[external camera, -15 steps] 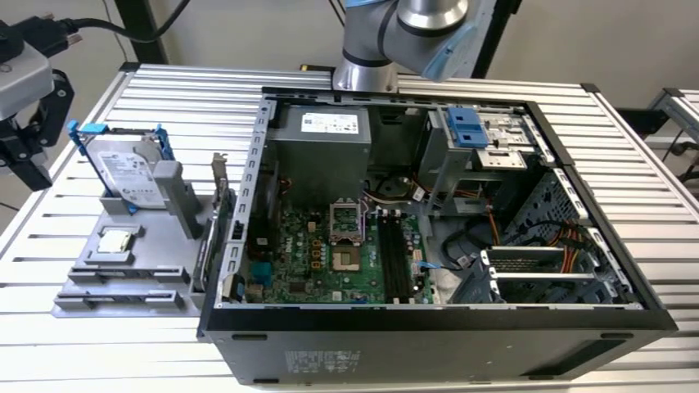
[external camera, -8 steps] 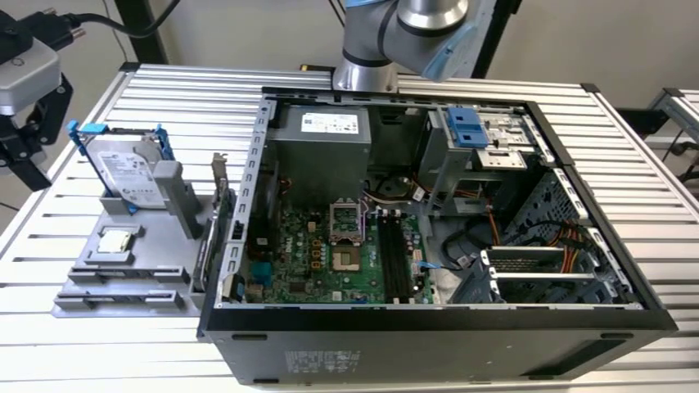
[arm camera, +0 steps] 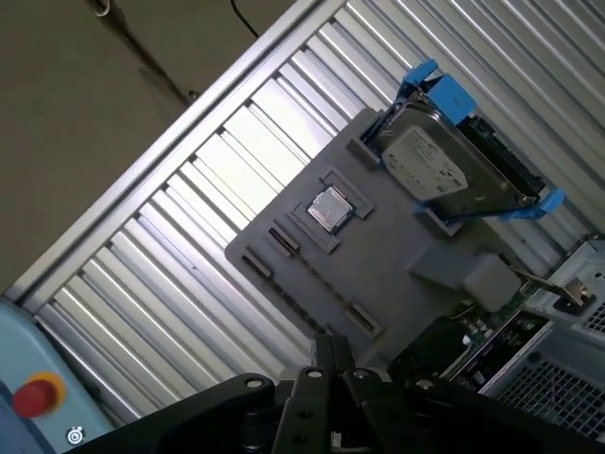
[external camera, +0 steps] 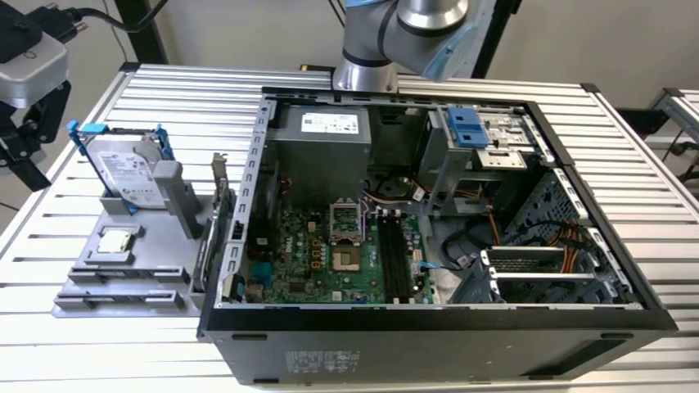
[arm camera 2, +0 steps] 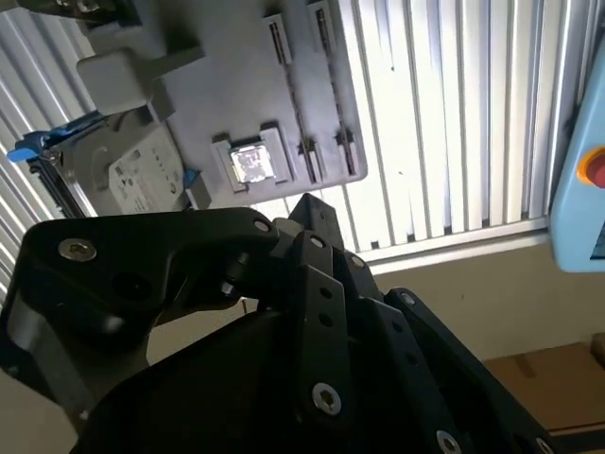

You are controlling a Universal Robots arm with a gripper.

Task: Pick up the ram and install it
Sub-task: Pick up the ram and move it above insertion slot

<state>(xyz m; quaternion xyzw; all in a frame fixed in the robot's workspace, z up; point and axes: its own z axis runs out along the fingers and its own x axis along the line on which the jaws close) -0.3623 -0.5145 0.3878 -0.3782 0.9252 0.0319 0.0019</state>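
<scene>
On the ribbed metal table point(external camera: 110, 327), the ram point(arm camera: 480, 324) stands untouched in the gray holder point(arm camera: 397, 255), beside the open computer case point(external camera: 437, 344). The jaws hover above, pressed together and empty. Both pickup and installing are left to do.

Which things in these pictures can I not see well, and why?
- Hard drive: exterior view, its lower end sits behind the grey holder.
- Memory slots: exterior view, too small to tell whether they are filled.
- Arm: exterior view, cut off by the top edge.
</scene>
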